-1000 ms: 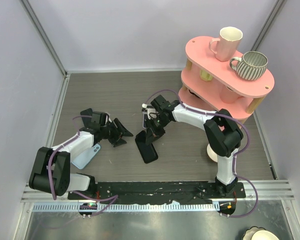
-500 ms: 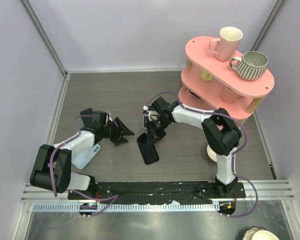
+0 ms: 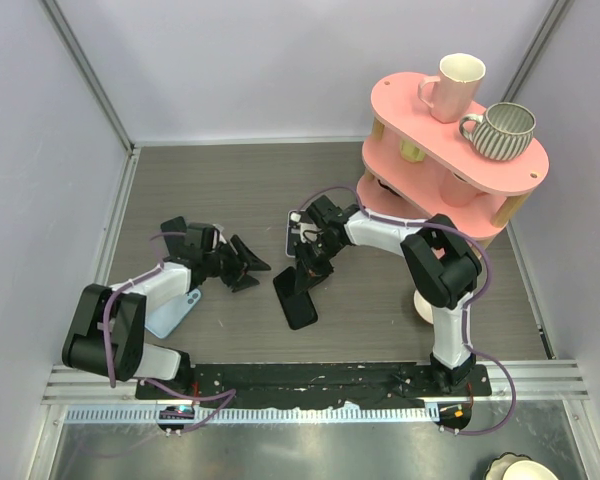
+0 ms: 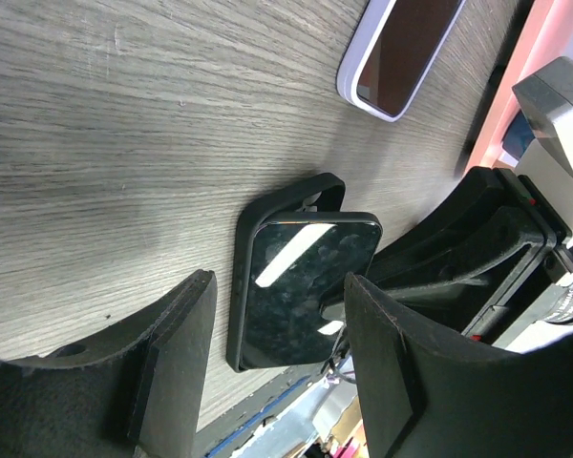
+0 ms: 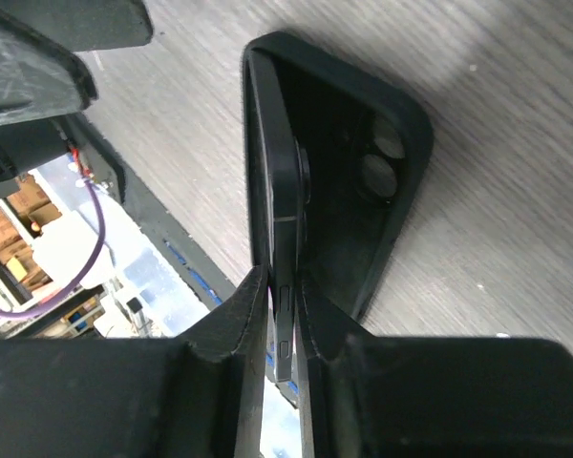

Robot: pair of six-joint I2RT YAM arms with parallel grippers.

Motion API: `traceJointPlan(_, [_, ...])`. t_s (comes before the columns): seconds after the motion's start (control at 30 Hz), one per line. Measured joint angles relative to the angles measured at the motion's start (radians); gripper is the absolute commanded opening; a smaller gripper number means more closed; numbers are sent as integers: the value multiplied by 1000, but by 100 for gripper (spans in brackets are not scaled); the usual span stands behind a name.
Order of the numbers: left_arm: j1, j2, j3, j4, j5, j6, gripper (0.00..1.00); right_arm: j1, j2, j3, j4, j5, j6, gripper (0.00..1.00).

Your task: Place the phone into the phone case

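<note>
Right wrist view: right pincer (image 5: 279, 286) clamps the phone (image 5: 285, 191), tilted, one edge inside the phone case (image 5: 363, 124) on the table (image 5: 516, 191). Left pincer (image 4: 279, 286) stands open beside, so the unheld case may slide.

Phone and case framed by the left gripper (image 4: 279, 296), jaws spread wide.
The phone (image 4: 301, 286) lies partly inside the black case (image 4: 288, 194) on the wood table (image 4: 124, 143). The right gripper (image 4: 392, 272) meets its edge, and a white-rimmed slab (image 4: 401, 48) lies beyond.

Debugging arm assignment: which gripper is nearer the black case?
Right. The right gripper is over the far end of the case, shut on the phone tilted into it. The left gripper is open, off to the case's left, not touching it.
</note>
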Motion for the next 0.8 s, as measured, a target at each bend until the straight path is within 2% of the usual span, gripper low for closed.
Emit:
traceJointPlan(0.23, [-4,16,0,13,11,-5,60,4,-1,-25,16,72,24,36])
traceJointPlan(0.53, [-4,17,-2,16,18,-5,59,-2,-26,-37,6,136,32,40])
traceJointPlan(0.8, [-5,19,-2,16,18,-5,60,-82,-93,-47,-38,159,6,46])
